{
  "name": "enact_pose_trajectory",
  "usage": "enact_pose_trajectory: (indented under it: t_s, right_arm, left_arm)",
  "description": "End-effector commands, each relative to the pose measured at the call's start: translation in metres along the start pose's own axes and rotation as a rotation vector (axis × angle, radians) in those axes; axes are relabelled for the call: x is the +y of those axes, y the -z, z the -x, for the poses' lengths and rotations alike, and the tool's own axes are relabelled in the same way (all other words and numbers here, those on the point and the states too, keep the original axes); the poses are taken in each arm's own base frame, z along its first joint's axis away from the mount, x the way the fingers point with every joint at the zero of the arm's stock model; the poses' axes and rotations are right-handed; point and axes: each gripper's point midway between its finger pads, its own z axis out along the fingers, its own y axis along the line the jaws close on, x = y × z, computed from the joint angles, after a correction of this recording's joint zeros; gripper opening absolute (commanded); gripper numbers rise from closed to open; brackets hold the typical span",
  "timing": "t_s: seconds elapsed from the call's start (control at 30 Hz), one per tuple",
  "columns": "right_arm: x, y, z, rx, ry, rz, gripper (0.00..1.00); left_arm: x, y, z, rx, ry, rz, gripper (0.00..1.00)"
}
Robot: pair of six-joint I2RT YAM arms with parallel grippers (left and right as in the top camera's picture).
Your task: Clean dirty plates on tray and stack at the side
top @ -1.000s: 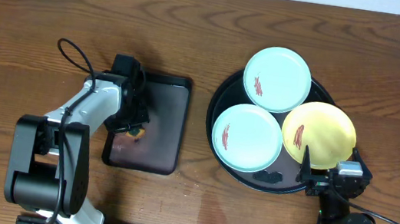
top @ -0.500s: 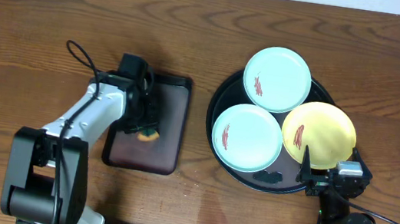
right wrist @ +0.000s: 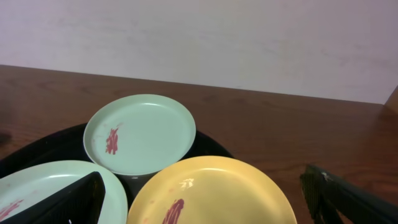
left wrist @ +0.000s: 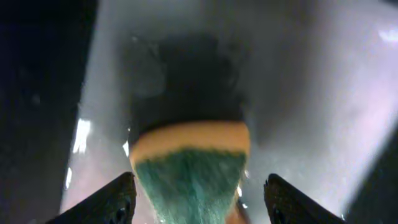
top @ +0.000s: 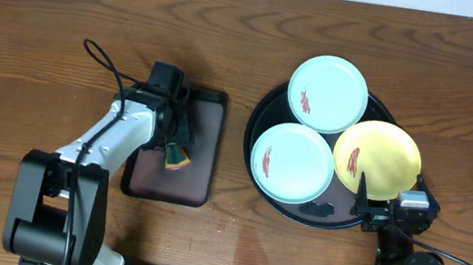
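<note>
Three plates lie on the round black tray (top: 254, 127): a light-blue plate (top: 328, 93) at the back, a second light-blue plate (top: 292, 163) at the front left, and a yellow plate (top: 377, 159) at the right. Each carries a reddish-brown smear. My right gripper (top: 390, 195) stands open at the tray's front right rim. In the right wrist view the gripper (right wrist: 200, 186) has its jaws spread wide either side of the yellow plate (right wrist: 211, 190), not touching it. My left gripper (left wrist: 200, 186) is open over a green and yellow sponge (left wrist: 189, 168), with a gap on each side.
The sponge (top: 178, 159) lies on a small black rectangular tray (top: 207, 115) at the centre left, its wet surface glistening. The left arm's cable (top: 104, 58) loops over the wooden table behind it. The table's front edge is close behind both arm bases.
My left gripper was shut on the sponge; it has moved right over the small tray and opened, leaving the sponge loose between its fingers. The right arm and the plates have not moved.
</note>
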Motion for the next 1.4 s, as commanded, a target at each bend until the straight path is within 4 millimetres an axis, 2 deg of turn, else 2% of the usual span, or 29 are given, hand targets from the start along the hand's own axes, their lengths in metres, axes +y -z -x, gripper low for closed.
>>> enact_pose_trajectory:
  t_s: [0.0,0.23,0.37,0.4,0.43,0.47,0.6,0.63,0.67,0.73,0.77,0.8,0.97,1.07,1.13,1.37]
  right_arm:
    - [-0.003,0.0,-0.001,0.002,0.009,-0.012,0.99]
    - [-0.003,0.0,-0.001,0.002,0.009,-0.012,0.99]
    - [-0.003,0.0,-0.001,0.002,0.009,-0.012,0.99]
    - [-0.003,0.0,-0.001,0.002,0.009,-0.012,0.99]
    - [-0.003,0.0,-0.001,0.002,0.009,-0.012,0.99]
    - [-0.003,0.0,-0.001,0.002,0.009,-0.012,0.99]
    - [-0.003,0.0,-0.001,0.002,0.009,-0.012,0.99]
    - [-0.003,0.0,-0.001,0.002,0.009,-0.012,0.99]
    - [-0.003,0.0,-0.001,0.002,0.009,-0.012,0.99]
    - [-0.003,0.0,-0.001,0.002,0.009,-0.012,0.99]
    - [-0.003,0.0,-0.001,0.002,0.009,-0.012,0.99]
    - [-0.003,0.0,-0.001,0.002,0.009,-0.012,0.99]
    - [-0.003,0.0,-0.001,0.002,0.009,-0.012,0.99]
    - [-0.003,0.0,-0.001,0.002,0.009,-0.012,0.99]
    - [-0.003,0.0,-0.001,0.002,0.009,-0.012,0.99]
    - [-0.003,0.0,-0.001,0.002,0.009,-0.012,0.99]
  left_arm:
    - [0.013,-0.016,0.002,-0.006,-0.002,0.08,0.67]
    - [0.011,-0.031,0.006,-0.011,0.021,0.077,0.67]
    - [0.01,-0.031,0.009,-0.023,0.03,0.072,0.45]
    - [0.01,-0.031,0.009,-0.024,0.036,0.071,0.35]
    - [0.01,-0.031,0.009,-0.023,0.036,0.071,0.19]
    - [0.01,-0.031,0.009,-0.023,0.037,0.071,0.08]
    - [0.01,-0.031,0.009,-0.024,0.071,0.071,0.08]
    - [0.01,-0.031,0.009,-0.025,0.079,0.071,0.08]
    - [0.009,-0.031,0.008,-0.019,0.081,0.065,0.17]
    - [0.005,-0.031,0.004,0.003,0.081,0.043,0.73]
    - [0.002,-0.031,0.0,0.021,0.081,0.025,0.8]
    - [-0.002,-0.031,-0.005,0.047,0.082,0.0,0.84]
    - [-0.017,-0.027,-0.031,0.175,0.096,-0.097,0.86]
    - [-0.016,-0.025,-0.043,0.234,0.145,-0.091,0.85]
    - [-0.013,-0.024,-0.05,0.26,0.16,-0.075,0.76]
    - [-0.006,-0.02,-0.064,0.319,0.167,-0.041,0.71]
